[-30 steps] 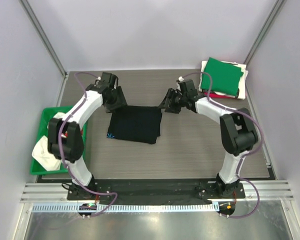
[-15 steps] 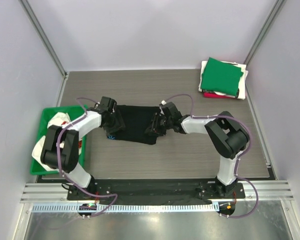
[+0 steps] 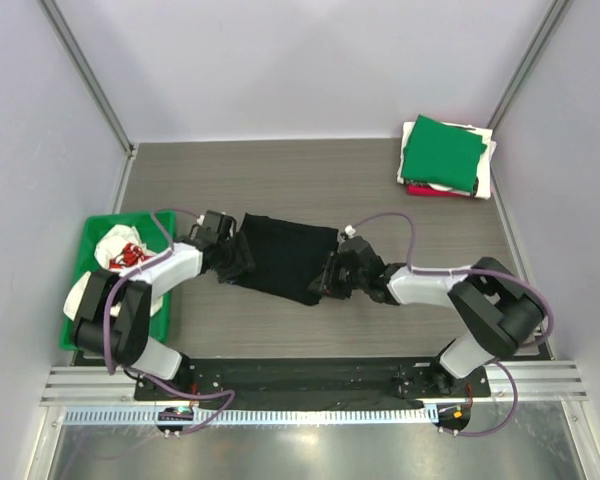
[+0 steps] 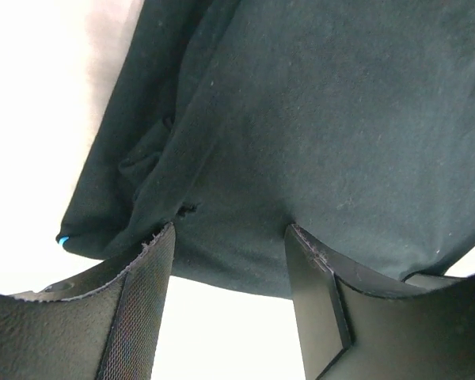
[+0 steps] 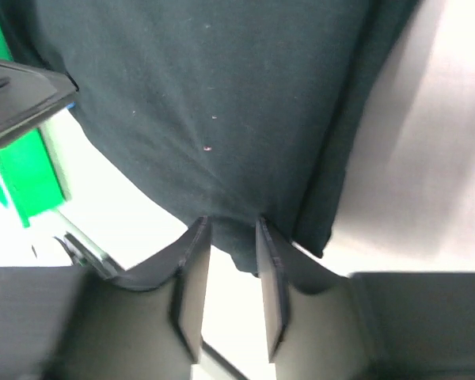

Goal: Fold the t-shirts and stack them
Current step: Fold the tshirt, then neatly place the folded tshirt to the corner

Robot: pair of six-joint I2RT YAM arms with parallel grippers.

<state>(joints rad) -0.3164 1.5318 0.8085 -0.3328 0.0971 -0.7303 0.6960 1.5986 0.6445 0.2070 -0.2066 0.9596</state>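
One black t-shirt spans the middle of the bench, tilted, between two end effectors; left end effector released, fingers apart at the left hem; right end effector slightly open at the near-right edge; one folded green t-shirt tops others far right, well apart; one green tray hugs the left edge.

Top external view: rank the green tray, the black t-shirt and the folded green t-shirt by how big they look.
1. green tray, largest outline.
2. black t-shirt.
3. green t-shirt, clearly smaller than the black one.
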